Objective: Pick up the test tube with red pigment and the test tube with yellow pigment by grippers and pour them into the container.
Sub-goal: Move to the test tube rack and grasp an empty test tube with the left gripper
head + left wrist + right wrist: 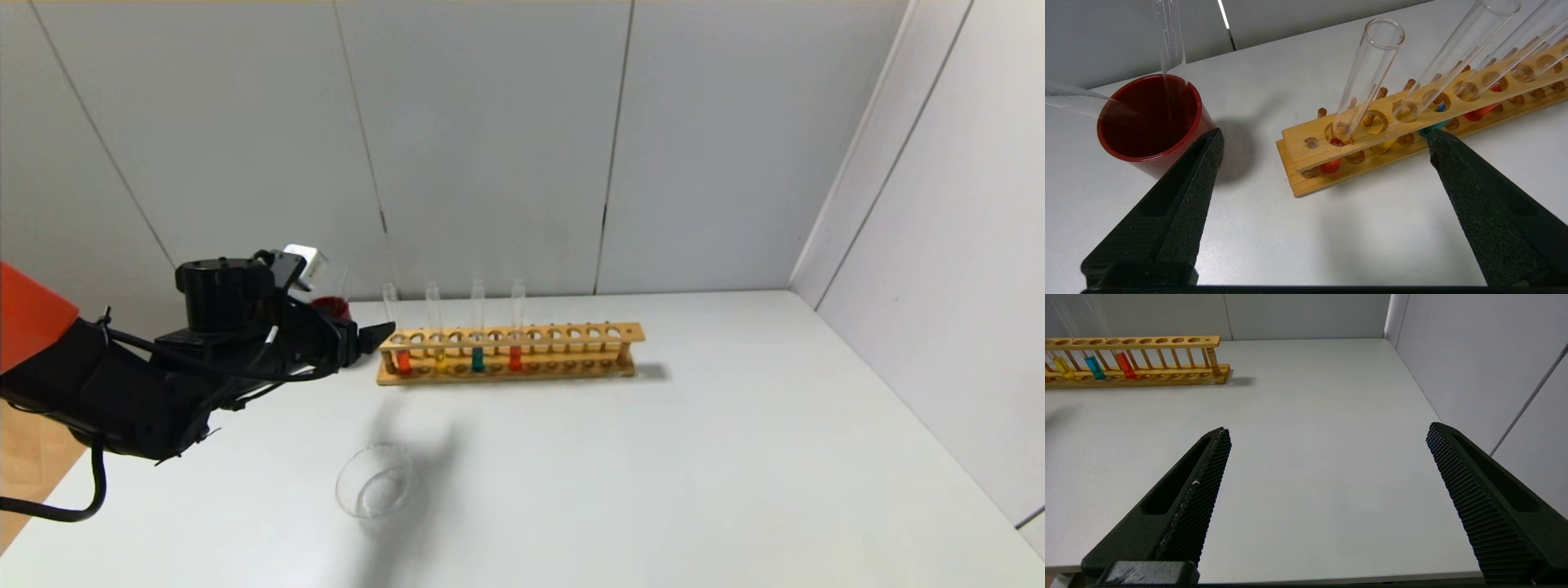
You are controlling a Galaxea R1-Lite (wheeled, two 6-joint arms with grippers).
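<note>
Head view: nothing poured yet; the low clear glass container (375,481) sits empty, near me, while the red-pigment tube (402,359) and yellow-pigment tube (441,359) stand in the wooden rack (571,349). Left wrist view: my left gripper (1323,143) is spread wide, empty, facing the rack's end. Right wrist view: my right gripper (1327,437) hangs open, well apart.

A long wooden rack (510,353) stands across the white table (694,474), toward the grey wall panels (490,147). One tube with teal-green liquid (478,358) stands upright in the rack's left half. A dark red cup (1152,122) sits just off the rack's left end, apart from it.
</note>
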